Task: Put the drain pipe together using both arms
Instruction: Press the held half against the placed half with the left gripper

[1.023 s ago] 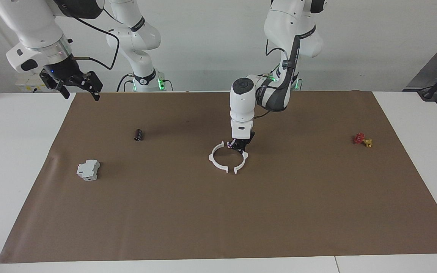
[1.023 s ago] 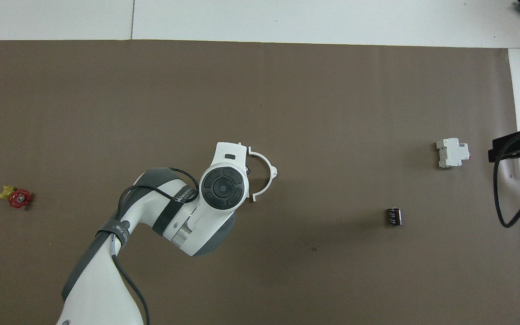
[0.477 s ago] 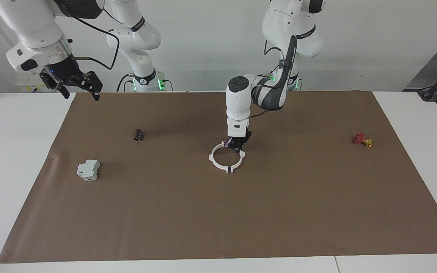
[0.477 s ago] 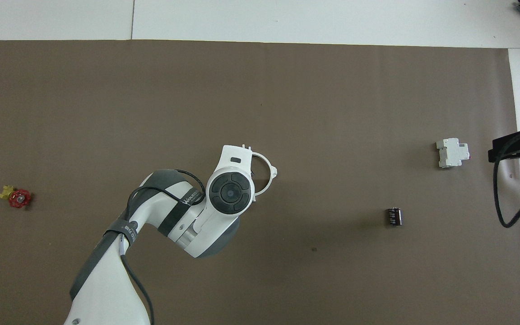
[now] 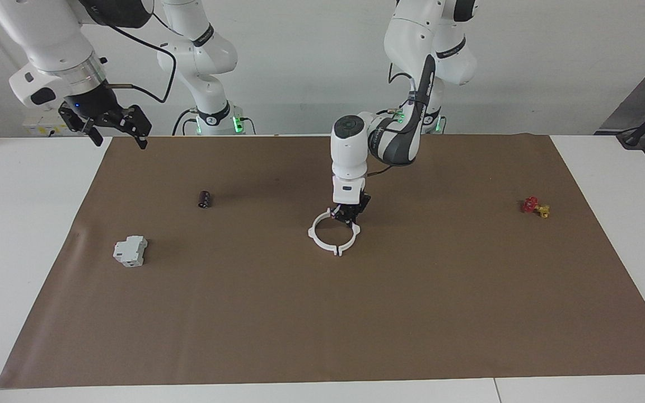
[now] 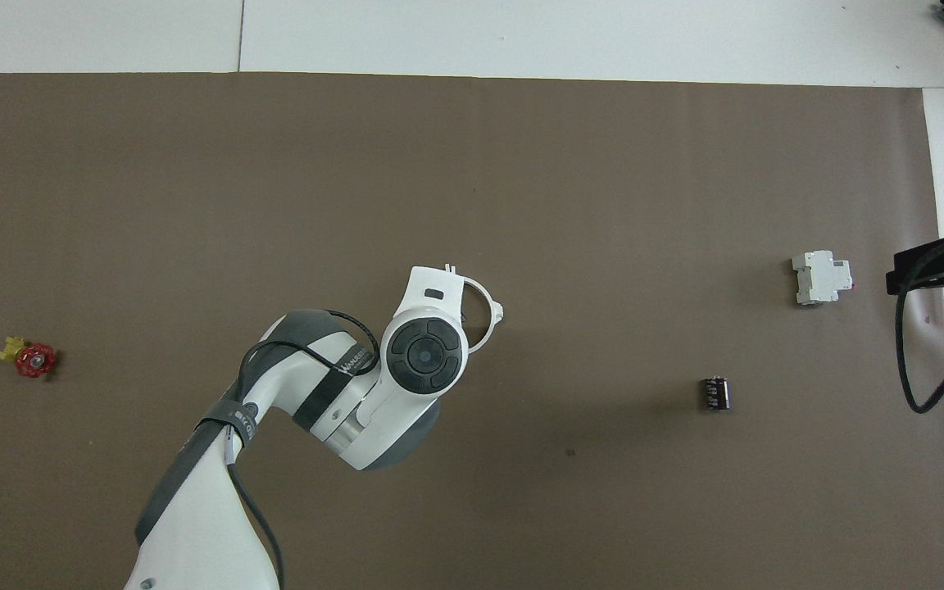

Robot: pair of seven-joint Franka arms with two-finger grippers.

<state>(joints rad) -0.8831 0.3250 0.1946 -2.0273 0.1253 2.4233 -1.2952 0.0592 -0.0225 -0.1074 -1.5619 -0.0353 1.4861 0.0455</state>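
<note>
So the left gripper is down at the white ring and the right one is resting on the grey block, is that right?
Not quite. The right gripper hangs in the air over the table's edge, apart from the block, as the facing view shows. The left gripper is indeed down at the ring.

1. The left gripper (image 5: 346, 215), shut on one half of the drain pipe (image 5: 333, 235), has carried that half sideways toward the right arm's end of the table.
2. The gap between the two half-rings, wide a second ago at their ends farther from the robots, has closed; those end tabs now sit together and the halves read as one ring.
3. The left arm's wrist has moved with it and now covers more of the ring in the overhead view.
</note>
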